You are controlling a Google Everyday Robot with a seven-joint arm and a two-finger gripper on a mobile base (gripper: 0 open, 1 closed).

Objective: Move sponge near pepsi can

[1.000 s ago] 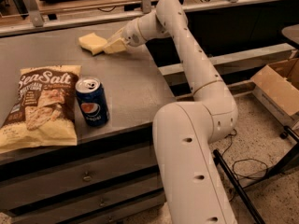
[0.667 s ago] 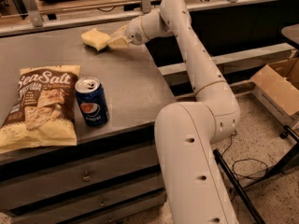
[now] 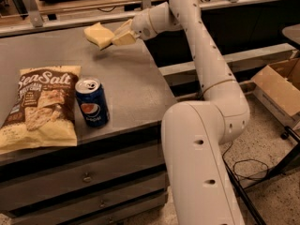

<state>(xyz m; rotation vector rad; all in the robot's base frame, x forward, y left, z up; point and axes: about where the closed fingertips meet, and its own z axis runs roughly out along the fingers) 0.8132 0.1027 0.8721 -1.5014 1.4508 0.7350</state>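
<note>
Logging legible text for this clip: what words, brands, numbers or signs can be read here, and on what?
"Sea Salt": large letters at the top of the chip bag.
Smaller print below that on the bag: too blurred to read.
pepsi can: round red-white-blue logo, with "pepsi" in white letters below it.
sponge, gripped in the claw over the far part of the table: no text.

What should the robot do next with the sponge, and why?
Probably swing it toward the can. The gripper holds the sponge up off the table at the far side, while the can stands near the front edge, beside the chip bag. The side of the can away from the bag looks best.
</note>
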